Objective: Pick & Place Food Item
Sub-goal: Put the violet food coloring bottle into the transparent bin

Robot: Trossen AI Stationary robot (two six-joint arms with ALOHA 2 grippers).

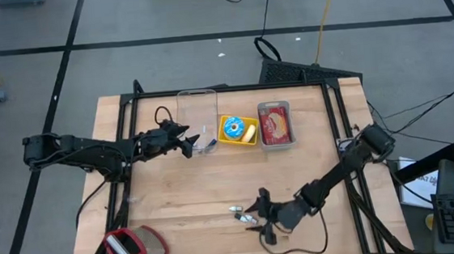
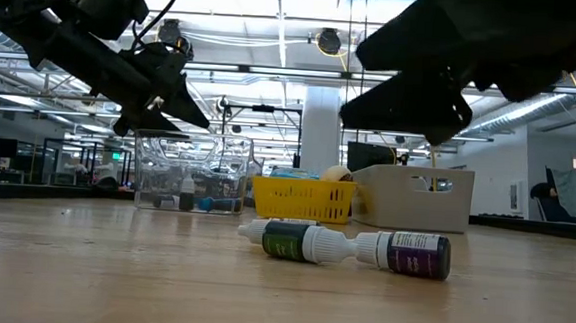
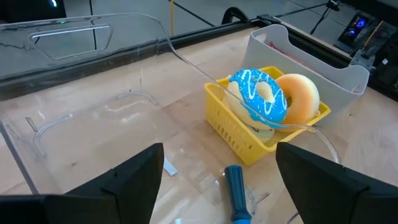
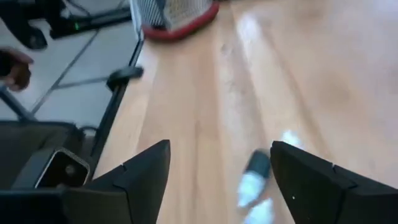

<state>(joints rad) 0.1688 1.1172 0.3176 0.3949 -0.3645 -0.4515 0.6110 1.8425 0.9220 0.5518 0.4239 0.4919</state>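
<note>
Dropper bottles [image 1: 243, 213], 3 of them, lie on the table [image 1: 183, 187] near its front edge, nothing picked yet. Right gripper [image 1: 260, 218] hovers beside them, fingers wide, empty. Left gripper [image 1: 191, 141] waits wide at the clear bin [image 1: 197, 105].

Two matte-black jointed arms [image 1: 91, 151] (thin black cables looped alongside), wedge-shaped dark fingers [image 3: 124, 180].

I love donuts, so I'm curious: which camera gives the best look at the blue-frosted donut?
The left wrist view: the blue donut fills the frame's middle, leaning in the yellow basket against a plain donut. The high view shows it small, from above. The low view shows only a sliver above the basket rim. The right wrist view misses it.
</note>
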